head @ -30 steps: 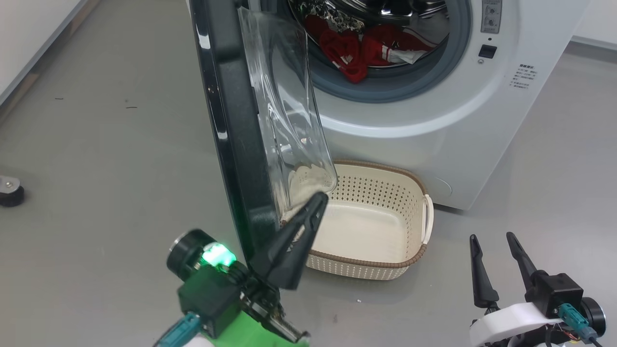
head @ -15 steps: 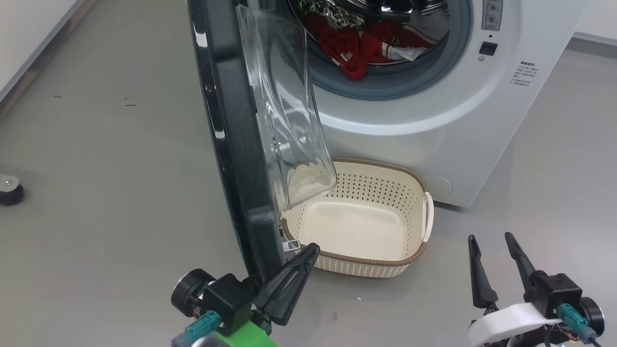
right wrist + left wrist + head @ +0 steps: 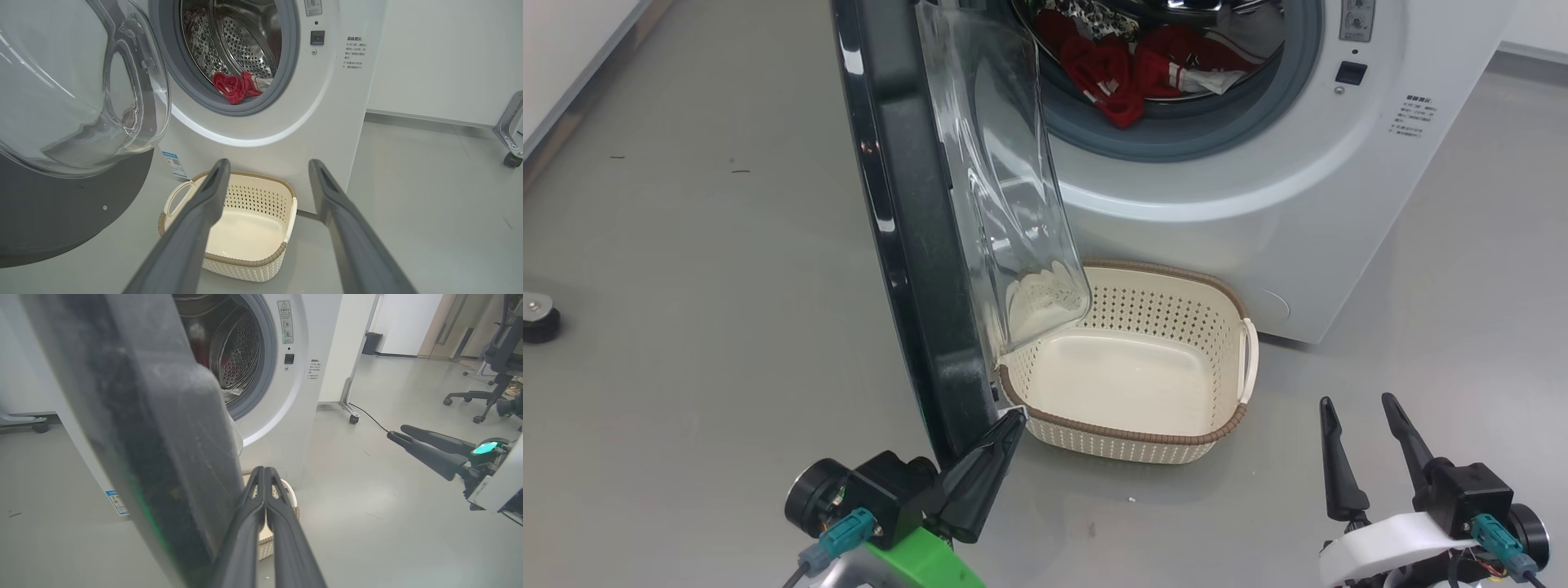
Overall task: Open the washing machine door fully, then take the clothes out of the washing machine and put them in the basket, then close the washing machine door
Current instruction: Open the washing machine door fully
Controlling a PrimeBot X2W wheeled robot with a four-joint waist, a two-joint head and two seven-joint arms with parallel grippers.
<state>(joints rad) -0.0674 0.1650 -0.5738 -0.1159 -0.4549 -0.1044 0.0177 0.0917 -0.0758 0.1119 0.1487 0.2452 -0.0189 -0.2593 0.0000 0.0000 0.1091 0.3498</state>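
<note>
Left gripper [image 3: 1014, 418]: clenched empty, tip just beside door [image 3: 907, 204] bottom edge.
Right gripper [image 3: 1356, 400]: spread, empty, over open floor [image 3: 1462, 327].
Head view: door edge-on.
Right wrist view: clothes [image 3: 231, 87] in drum [image 3: 245, 45]; basket [image 3: 245, 261] empty.

grey floor [image 3: 686, 286] under washing machine [image 3: 1258, 212], basket [image 3: 1131, 449]

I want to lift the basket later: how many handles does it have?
2. One white handle is on the basket's right end in the head view; the other handle, on its left end, shows in the right wrist view.
</note>
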